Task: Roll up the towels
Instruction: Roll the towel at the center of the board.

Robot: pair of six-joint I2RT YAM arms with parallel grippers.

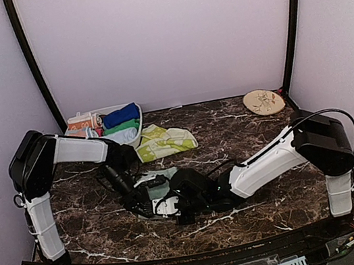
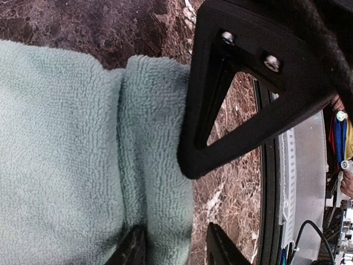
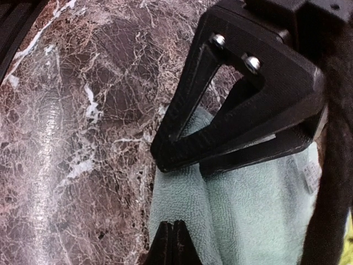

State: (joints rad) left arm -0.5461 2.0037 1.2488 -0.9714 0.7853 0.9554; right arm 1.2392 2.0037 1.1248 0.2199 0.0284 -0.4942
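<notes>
My left end effector [image 2: 175, 249] stands released astride the mint green towel's [image 2: 66, 165] folded edge on the table [image 1: 246, 134], while my right end effector [image 3: 173, 243] is clenched at its border, probably to start rolling.

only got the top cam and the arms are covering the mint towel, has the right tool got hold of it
observer: The right wrist view shows the right tool shut at the edge of the mint towel; the edge looks pinched.
operator: ok is it rolled at all yet
observer: The left wrist view shows one narrow band turned over along an edge, not a full roll.
operator: left tool gripping that band
observer: No, the left tool is open next to it.
</notes>
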